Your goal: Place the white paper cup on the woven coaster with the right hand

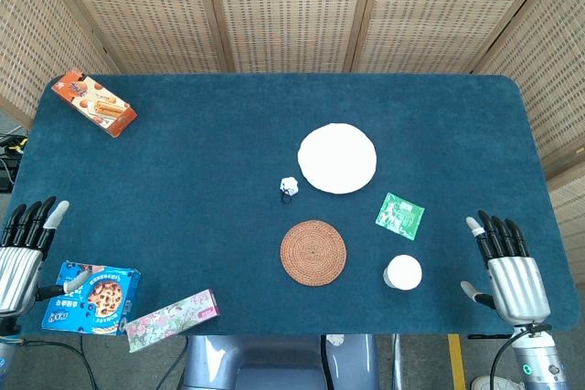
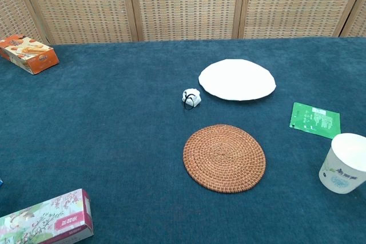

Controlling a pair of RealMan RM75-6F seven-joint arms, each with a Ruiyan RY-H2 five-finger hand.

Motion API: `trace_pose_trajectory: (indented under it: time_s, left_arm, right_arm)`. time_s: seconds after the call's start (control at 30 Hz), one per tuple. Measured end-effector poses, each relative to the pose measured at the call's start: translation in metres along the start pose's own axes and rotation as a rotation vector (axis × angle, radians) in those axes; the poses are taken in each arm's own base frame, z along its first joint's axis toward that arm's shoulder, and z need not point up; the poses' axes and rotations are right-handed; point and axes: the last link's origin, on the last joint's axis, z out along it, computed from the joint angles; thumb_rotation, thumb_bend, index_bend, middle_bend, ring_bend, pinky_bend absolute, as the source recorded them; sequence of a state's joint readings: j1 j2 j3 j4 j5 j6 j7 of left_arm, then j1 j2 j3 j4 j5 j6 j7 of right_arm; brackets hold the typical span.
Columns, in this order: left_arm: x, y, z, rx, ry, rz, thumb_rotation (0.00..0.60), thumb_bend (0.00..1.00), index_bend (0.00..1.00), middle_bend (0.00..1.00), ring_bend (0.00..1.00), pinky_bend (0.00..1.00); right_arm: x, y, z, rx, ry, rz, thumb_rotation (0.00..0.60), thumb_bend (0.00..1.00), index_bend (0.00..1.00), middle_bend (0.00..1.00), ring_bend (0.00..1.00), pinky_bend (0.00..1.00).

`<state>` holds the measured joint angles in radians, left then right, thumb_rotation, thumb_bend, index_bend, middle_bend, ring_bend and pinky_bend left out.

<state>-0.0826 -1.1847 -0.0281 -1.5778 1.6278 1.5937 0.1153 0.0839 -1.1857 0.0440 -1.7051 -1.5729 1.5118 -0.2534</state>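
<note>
Plainly, white paper cup (image 1: 403, 272) stands left of right hand (image 1: 512, 269).

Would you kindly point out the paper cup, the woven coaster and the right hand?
paper cup (image 2: 345, 163), chest view, side wall.
woven coaster (image 1: 313, 252), head view, centre of the weave.
right hand (image 1: 512, 273), head view, back of the hand.
</note>
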Motion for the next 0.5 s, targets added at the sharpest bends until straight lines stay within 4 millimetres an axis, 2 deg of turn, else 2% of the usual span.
trace_pose_trajectory:
  time_s: [0.5]
  left_arm:
    - [-0.0008,0.0017,-0.0004,-0.002,-0.003,0.002,0.0,0.08,0.0,0.0,0.0,0.0]
  right_arm:
    - [0.001,-0.0003,-0.0015,0.012,-0.009,0.013,0.6,0.03,0.0,0.0,0.0,0.0]
